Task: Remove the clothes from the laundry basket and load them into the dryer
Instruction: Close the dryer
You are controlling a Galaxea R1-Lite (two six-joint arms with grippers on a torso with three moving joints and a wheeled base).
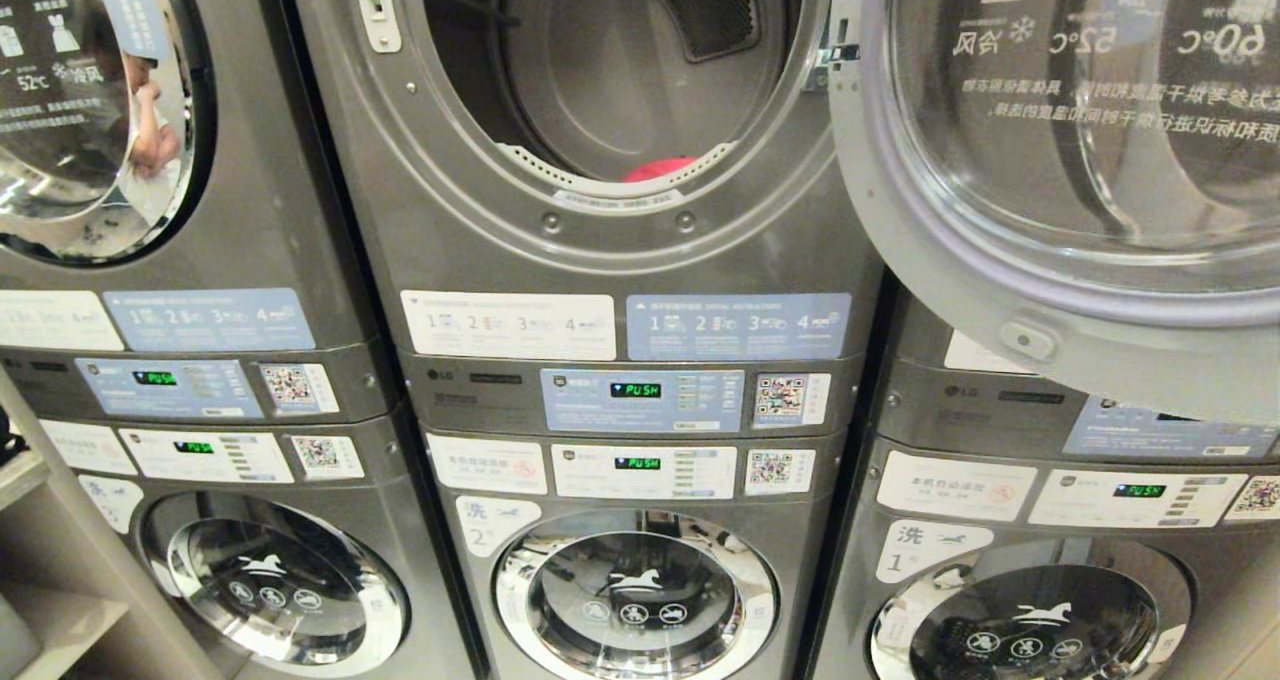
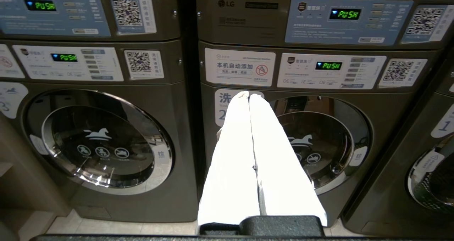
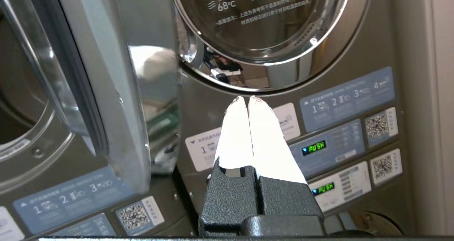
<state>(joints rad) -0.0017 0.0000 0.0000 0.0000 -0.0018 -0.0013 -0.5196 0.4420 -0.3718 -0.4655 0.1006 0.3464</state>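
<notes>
Dryers and washers are filling the whole head view, stacked in gray columns, and the middle dryer [image 1: 600, 110] is standing ready with its drum exposed. Its door [image 1: 1060, 160] is hanging swung out to the robot's right, the glass showing mirrored temperature labels. Down inside the drum, just behind the lower lip of the opening, a red garment [image 1: 658, 168] is lying, so at least one piece of clothing is already sitting where the task wants it. How many more are lying deeper in the drum I cannot tell.

The laundry basket is not showing in any view, so what remains to be loaded is not visible either; judging from that, the work is probably sitting somewhere in the middle, with another trip to the basket likely due.

The right claw [image 3: 246, 100] is hanging in front of the neighbouring machine beside the open door, its white fingers pressed together and carrying nothing. The left claw [image 2: 248, 95] is pointing at the lower washer [image 2: 312, 141] marked with a two, its fingers likewise closed and empty, looking parked.
</notes>
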